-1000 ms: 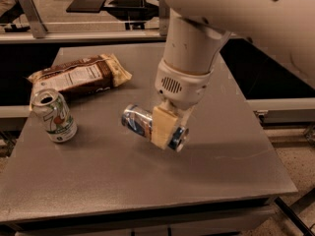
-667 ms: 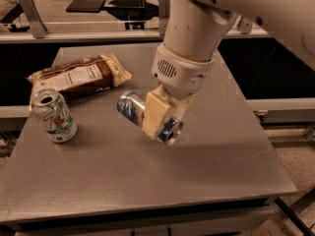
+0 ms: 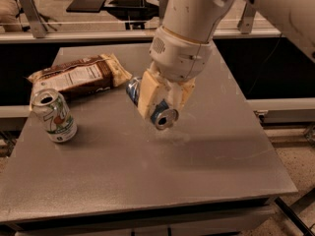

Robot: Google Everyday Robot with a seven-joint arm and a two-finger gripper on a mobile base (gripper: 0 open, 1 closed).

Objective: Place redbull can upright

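1. The gripper [image 3: 162, 109] hangs over the middle of the grey bench [image 3: 147, 186], at the end of a thick white arm [image 3: 189, 28] that comes down from the upper right.
2. Its two cream fingers [image 3: 149, 95] are closed on the redbull can [image 3: 165, 118], one on either side of the can's body, with only the can's width between them.
3. The redbull can is tilted, not upright. Its silver end faces me and points down towards the bench, while its blue body runs up and back to the left between the fingers.
4. From where I stand the can looks held well above the bench, with a pale patch on the surface right below its silver end.
5. Over on the left a white-and-green can [image 3: 54, 116] stands upright on the bench with its open top showing, well apart from the gripper.
6. Behind that can, towards the back left, lies a brown snack bag [image 3: 78, 76], flat on the bench with its printed label facing up. Its right end comes near the blue end of the held can without touching it.
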